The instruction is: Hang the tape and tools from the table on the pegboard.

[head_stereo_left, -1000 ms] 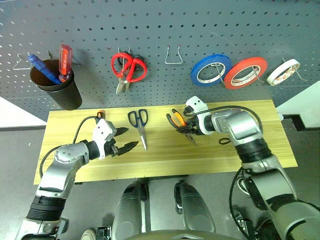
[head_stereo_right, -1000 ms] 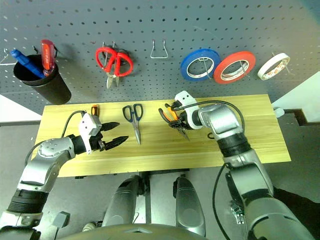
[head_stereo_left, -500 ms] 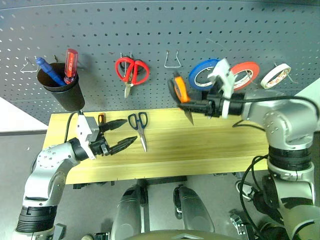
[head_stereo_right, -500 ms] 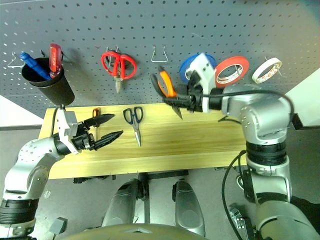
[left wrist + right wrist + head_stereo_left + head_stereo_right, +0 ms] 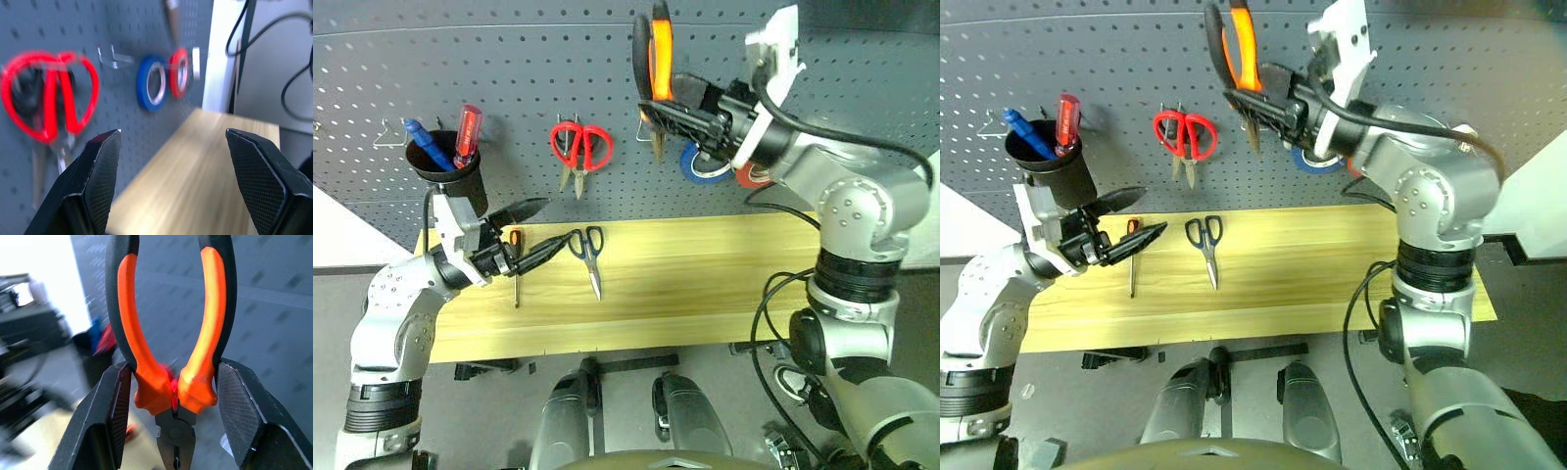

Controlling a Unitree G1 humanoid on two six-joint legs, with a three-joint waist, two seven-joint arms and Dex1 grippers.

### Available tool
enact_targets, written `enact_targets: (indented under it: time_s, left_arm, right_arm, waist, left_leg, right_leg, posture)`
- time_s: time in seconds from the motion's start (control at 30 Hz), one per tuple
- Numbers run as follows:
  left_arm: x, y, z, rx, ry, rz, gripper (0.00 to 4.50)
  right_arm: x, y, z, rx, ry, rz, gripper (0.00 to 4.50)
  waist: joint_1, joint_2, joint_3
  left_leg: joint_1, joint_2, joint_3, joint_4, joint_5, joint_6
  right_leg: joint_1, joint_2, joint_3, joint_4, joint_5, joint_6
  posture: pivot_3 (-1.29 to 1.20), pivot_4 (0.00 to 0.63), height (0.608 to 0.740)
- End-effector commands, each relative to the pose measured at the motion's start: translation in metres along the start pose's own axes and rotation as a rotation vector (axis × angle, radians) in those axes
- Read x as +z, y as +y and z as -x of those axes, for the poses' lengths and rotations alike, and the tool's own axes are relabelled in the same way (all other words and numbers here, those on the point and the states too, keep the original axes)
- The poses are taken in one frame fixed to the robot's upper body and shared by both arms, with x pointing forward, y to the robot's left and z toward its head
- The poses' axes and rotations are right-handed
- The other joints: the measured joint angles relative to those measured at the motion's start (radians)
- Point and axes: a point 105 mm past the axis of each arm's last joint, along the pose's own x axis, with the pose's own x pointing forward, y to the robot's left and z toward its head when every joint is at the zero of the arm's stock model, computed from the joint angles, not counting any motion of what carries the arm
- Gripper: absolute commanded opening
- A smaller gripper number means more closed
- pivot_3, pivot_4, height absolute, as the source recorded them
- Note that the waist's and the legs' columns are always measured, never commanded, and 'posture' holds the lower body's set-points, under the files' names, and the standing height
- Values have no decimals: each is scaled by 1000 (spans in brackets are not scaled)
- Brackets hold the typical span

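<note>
Pliers (image 5: 656, 54) in right tool (image 5: 690, 103), now higher against pegboard (image 5: 509, 59).

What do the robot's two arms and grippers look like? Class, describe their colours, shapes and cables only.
Both arms are rounded silver-grey metal segments joined by black rings. Each ends in a white wrist block carrying two black, pointed fingers with a fine cross-hatched texture. Loose black cables loop along each forearm. The left gripper and right gripper match in build.
</note>
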Motion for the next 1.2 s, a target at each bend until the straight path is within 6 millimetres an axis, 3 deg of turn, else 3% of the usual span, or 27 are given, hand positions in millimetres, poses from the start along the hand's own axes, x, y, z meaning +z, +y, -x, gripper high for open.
enact_targets:
  time_s: [0.03, 0.13, 0.43, 0.63, 0.83, 0.9, 1.2]
  left_arm:
    - [21, 10, 0, 38, -78, -53, 3615]
    - [33, 15, -1, 52, -121, -67, 3615]
    - [35, 21, -1, 78, -110, -99, 3615]
    - [33, 19, -1, 83, -104, -98, 3615]
    - [31, 19, 1, 84, -92, -96, 3615]
    - [31, 20, 1, 86, -91, -96, 3615]
    - [28, 19, 0, 77, -82, -96, 3615]
  right_arm:
    - [19, -7, -9, -83, -96, 62, 2271]
    - [20, -17, -18, -168, -122, 76, 2271]
    - [12, -44, -37, -356, -116, 174, 2271]
    - [-2, -41, -43, -343, -99, 138, 2271]
    - [-8, -36, -46, -333, -84, 110, 2271]
    - [-13, -36, -46, -336, -72, 106, 2271]
    - [-37, -45, -44, -406, -20, 106, 2271]
  waist:
    - [3, 0, -1]
    - [2, 0, -1]
    - [1, 0, -5]
    - [0, 0, -7]
    - [1, 0, -13]
    - [0, 0, -16]
    - [0, 0, -20]
  left_leg:
    - [0, 0, 0, 0, 0, 1]
    - [0, 0, 1, 0, 1, 2]
    - [0, 6, 10, -1, 5, -2]
    - [3, 15, 17, -4, 8, 0]
    - [-4, 25, 35, -16, 13, -7]
    - [-6, 33, 48, -16, 13, -7]
    - [-12, 34, 53, -13, 17, -8]
  right_leg:
    - [0, 0, 0, 0, 1, 0]
    - [0, 0, 0, 0, 4, 0]
    - [-3, 2, 2, 0, 7, 0]
    - [-5, 8, 3, 0, 16, -4]
    - [-20, 6, 4, -3, 26, -13]
    - [-23, 6, 4, -3, 27, -13]
    - [-31, 6, 3, -2, 30, -9]
  posture:
    - [-70, 124, 740]
    - [-67, 124, 740]
    - [-40, 122, 740]
    - [-33, 126, 740]
    - [-33, 130, 740]
    - [-33, 130, 740]
    - [-37, 125, 740]
